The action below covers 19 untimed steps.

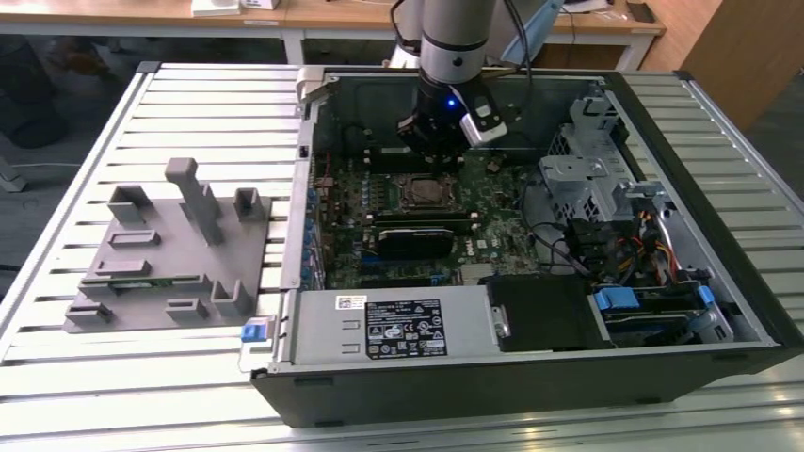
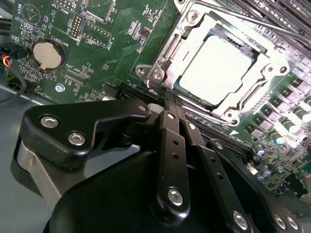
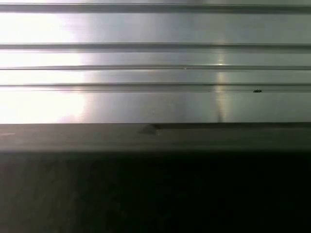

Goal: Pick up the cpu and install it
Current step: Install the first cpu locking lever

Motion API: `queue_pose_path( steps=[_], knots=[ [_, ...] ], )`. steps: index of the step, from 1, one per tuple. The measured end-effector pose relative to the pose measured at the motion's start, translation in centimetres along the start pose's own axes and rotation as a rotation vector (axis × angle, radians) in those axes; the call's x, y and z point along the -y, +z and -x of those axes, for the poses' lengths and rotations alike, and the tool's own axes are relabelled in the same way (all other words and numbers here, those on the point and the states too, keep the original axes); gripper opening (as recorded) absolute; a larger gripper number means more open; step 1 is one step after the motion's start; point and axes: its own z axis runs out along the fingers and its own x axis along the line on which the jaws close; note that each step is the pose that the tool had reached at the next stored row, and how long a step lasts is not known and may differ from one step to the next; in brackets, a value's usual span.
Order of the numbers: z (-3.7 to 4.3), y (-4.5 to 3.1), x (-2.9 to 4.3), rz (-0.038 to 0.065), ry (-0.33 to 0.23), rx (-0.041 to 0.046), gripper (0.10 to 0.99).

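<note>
The cpu (image 2: 216, 68), a pale silver-white square, lies flat inside the metal-rimmed socket frame (image 2: 156, 74) on the green motherboard (image 2: 97, 29). In the second wrist view my gripper (image 2: 167, 95) hangs just beside the socket, its two black fingers (image 2: 171, 145) drawn together with nothing between them. The exterior view has the gripper (image 1: 431, 153) inside the open computer case, just above and behind the socket holding the cpu (image 1: 425, 191).
A grey plastic fixture (image 1: 169, 247) stands on the slatted metal table (image 3: 155, 58) at the exterior view's left. The case walls (image 1: 301, 141), a black rectangular module (image 1: 421, 240), the power supply (image 1: 390, 325) and drive cages (image 1: 590, 179) surround the board. A coin battery (image 2: 48, 52) sits near the socket.
</note>
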Motion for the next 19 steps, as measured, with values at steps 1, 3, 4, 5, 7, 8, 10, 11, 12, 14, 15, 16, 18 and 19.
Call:
queue_pose_path(
  steps=[1, 3, 4, 5, 7, 8, 10, 11, 12, 14, 15, 16, 18, 19],
  knots=[
    [0.00, -0.02, 0.00, 0.000, 0.000, 0.0001, 0.106],
    [0.00, -0.10, -0.01, 0.000, 0.000, 0.0001, 0.106],
    [0.00, -0.13, -0.01, 0.000, 0.000, 0.0000, 0.106],
    [0.00, -0.13, -0.01, 0.000, 0.000, 0.0001, 0.106],
    [0.00, -0.12, -0.01, -0.004, 0.000, 0.0002, 0.106],
    [0.00, -0.08, 0.00, -0.009, 0.000, 0.0003, 0.106],
    [0.00, 0.04, 0.01, -0.019, 0.000, 0.0002, 0.106],
    [0.00, 0.06, 0.01, -0.020, 0.000, 0.0002, 0.106],
    [0.01, 0.06, 0.01, -0.020, 0.000, 0.0002, 0.106],
    [0.01, 0.08, 0.00, -0.020, 0.000, 0.0003, 0.106],
    [0.01, 0.08, 0.00, -0.020, 0.000, 0.0003, 0.106],
    [0.00, 0.08, 0.00, -0.020, 0.000, 0.0001, 0.106],
    [0.00, 0.10, 0.00, -0.020, 0.000, -0.0004, 0.106],
    [0.00, 0.10, 0.00, -0.020, 0.000, -0.0007, 0.106]
  ],
)
